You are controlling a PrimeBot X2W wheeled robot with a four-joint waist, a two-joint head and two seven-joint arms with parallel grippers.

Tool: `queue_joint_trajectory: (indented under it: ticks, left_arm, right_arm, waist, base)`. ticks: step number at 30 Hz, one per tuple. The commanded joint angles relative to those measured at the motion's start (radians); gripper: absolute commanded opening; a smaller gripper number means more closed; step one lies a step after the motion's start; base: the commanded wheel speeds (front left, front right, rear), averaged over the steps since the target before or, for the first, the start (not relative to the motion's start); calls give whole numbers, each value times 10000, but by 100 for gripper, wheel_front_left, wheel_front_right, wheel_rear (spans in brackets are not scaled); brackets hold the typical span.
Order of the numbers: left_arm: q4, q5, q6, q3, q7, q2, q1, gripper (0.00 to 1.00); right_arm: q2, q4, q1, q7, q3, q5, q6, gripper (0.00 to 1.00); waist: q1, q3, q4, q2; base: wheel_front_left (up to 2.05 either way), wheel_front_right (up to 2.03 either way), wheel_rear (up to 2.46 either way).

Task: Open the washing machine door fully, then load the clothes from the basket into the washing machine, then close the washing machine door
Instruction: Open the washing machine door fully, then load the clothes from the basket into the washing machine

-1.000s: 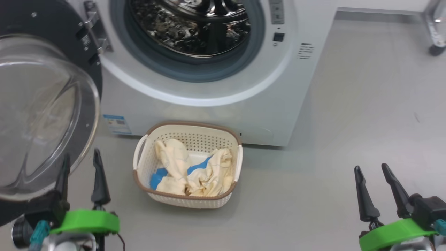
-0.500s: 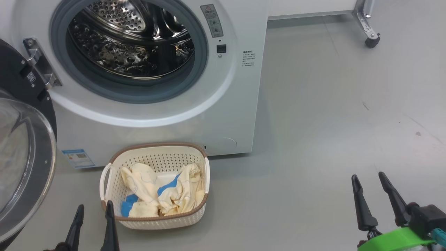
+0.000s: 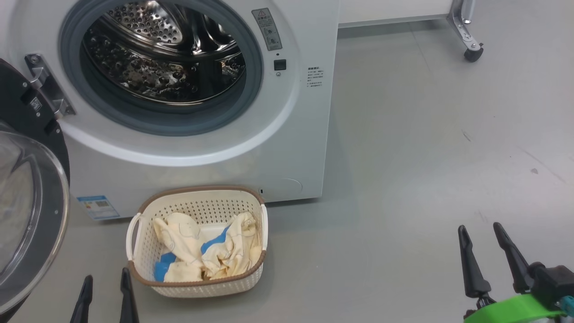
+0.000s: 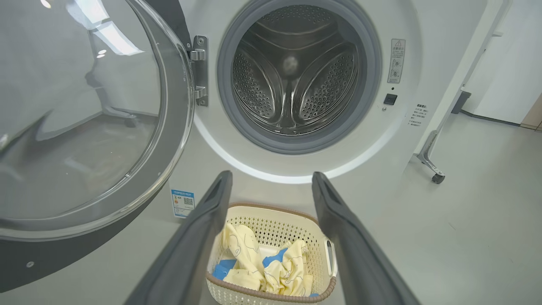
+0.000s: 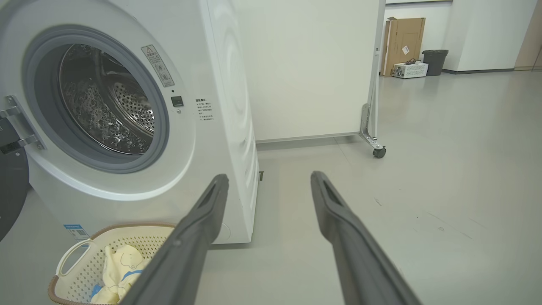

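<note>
Head view: washing machine [image 3: 287,148] is standing with its drum exposed, washing machine door [image 3: 27,211] hanging wide open on its hinge side. Basket [image 3: 202,287] is sitting on the floor [image 3: 403,179] just in front of the machine, clothes [image 3: 224,255] lying inside. Left gripper [image 3: 106,276] and right gripper [image 3: 480,229] are hovering before the machine, fingers spread, gripping nothing. Left wrist view: fingers are framing the basket below the drum opening. Right wrist view: fingers are pointing at floor beside the machine.
</note>
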Motion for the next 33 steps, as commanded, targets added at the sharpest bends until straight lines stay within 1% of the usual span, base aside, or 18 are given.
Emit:
queue_joint_trajectory:
  ticks: [1,11,22,33]
  left_arm:
    - [-391,14,-36,399,-70,10,-217,100]
    - [-470,86,-58,580,-70,8,-232,100]
    - [-572,155,-66,526,-70,7,-160,100]
    - [-442,161,-68,468,-70,7,-122,100]
  right_arm:
    - [-128,-341,-162,-95,171,-92,-29,100]
    - [-86,-262,-124,-95,163,-142,-29,100]
    - [-65,-260,-192,-95,180,-110,-29,100]
    - [-57,-255,-261,-95,239,-72,-29,100]
  waist:
    - [0,9,26,-1]
    - [0,45,144,-1]
    - [0,122,251,-1]
    - [0,260,206,-1]
  base:
    - [0,0,0]
    - [0,0,0]
    - [0,0,0]
    - [0,0,0]
